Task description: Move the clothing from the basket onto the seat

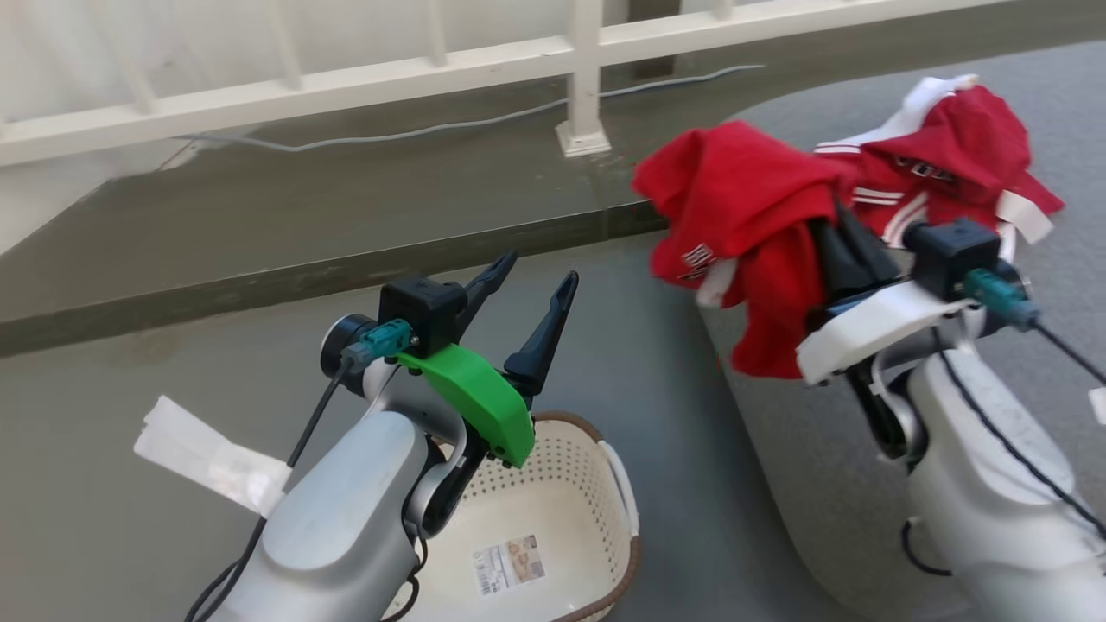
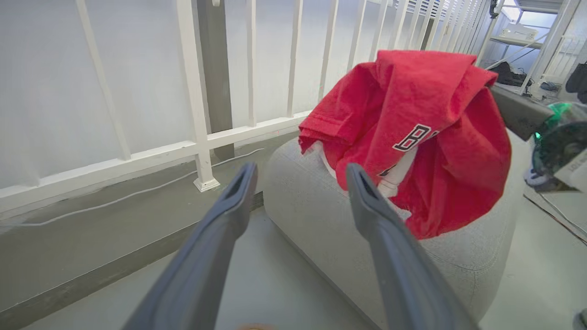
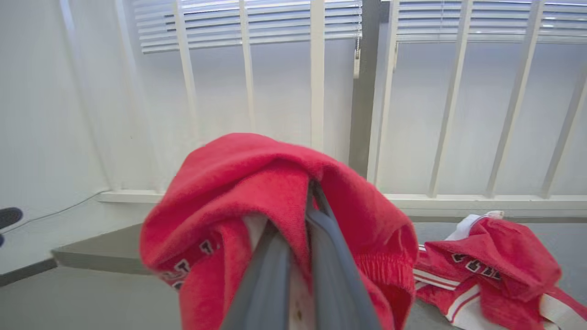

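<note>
A red garment of the clothing (image 1: 743,225) hangs from my right gripper (image 1: 834,220), which is shut on it over the left edge of the grey seat (image 1: 829,484). Its fingertips are buried in the cloth. In the right wrist view the closed fingers (image 3: 316,229) pinch that garment (image 3: 247,183). A second red garment with white stripes (image 1: 950,155) lies bunched on the seat behind it. My left gripper (image 1: 540,268) is open and holds nothing, raised above the cream basket (image 1: 570,484). In the left wrist view the held garment (image 2: 412,114) hangs just beyond the open gripper (image 2: 300,170).
A white railing (image 1: 583,86) with a post foot and a grey cable (image 1: 432,130) runs along the far side. A dark raised ledge (image 1: 302,276) borders the floor. A crumpled white tape-like strip (image 1: 207,458) sticks out left from my left arm's cable.
</note>
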You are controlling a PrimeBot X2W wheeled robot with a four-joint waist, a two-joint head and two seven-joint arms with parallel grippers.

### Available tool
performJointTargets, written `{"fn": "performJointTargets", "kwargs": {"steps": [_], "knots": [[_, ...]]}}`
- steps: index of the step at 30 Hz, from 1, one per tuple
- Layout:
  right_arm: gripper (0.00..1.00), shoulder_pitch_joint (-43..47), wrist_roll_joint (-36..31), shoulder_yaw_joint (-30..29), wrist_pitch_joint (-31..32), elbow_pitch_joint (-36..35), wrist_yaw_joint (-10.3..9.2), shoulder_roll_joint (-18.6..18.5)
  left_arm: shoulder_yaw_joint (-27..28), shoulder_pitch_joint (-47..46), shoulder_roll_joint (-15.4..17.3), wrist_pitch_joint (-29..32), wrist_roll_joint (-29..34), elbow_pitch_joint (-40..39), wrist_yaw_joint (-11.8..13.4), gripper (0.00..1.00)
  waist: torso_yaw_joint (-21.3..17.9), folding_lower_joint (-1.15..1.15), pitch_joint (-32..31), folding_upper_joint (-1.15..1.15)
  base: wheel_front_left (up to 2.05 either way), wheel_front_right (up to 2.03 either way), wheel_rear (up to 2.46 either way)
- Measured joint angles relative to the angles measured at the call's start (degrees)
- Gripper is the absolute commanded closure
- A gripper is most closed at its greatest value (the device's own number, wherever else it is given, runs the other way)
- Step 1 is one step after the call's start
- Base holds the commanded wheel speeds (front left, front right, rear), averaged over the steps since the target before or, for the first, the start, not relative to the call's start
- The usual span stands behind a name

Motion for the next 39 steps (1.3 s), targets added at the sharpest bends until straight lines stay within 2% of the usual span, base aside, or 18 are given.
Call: {"fn": "performJointTargets", "kwargs": {"steps": [8, 25, 31, 39], "knots": [[1.0, 1.8, 0.0, -4.3, 0.0, -2.5, -2.12, -3.1, -1.2, 1.1, 0.0, -1.0, 0.1, -0.7, -0.1, 0.0, -5.0, 0.0, 0.0, 0.0, 0.0, 0.0, 0.0], [1.0, 7.6, 0.6, -10.7, 0.0, -6.3, -2.79, -5.8, -3.8, 3.5, -0.2, -1.4, 0.7, -3.1, -0.1, 0.0, -17.5, 0.0, 1.2, 0.0, 0.0, 0.0, 0.0], [1.0, 7.6, 1.5, -13.2, 0.0, -7.7, -3.22, -6.1, -5.2, 3.5, -0.4, -0.4, 1.5, -4.4, -0.1, 0.0, -19.0, 0.0, 3.6, 0.0, 0.0, 0.0, 0.0], [1.0, 6.2, 2.1, -15.0, 0.0, -7.8, -3.11, -6.5, -5.6, 3.0, -0.3, 1.7, 3.3, -6.3, 0.4, 0.0, -19.1, 0.0, 8.1, 0.0, 0.0, 0.0, 0.0]]}}
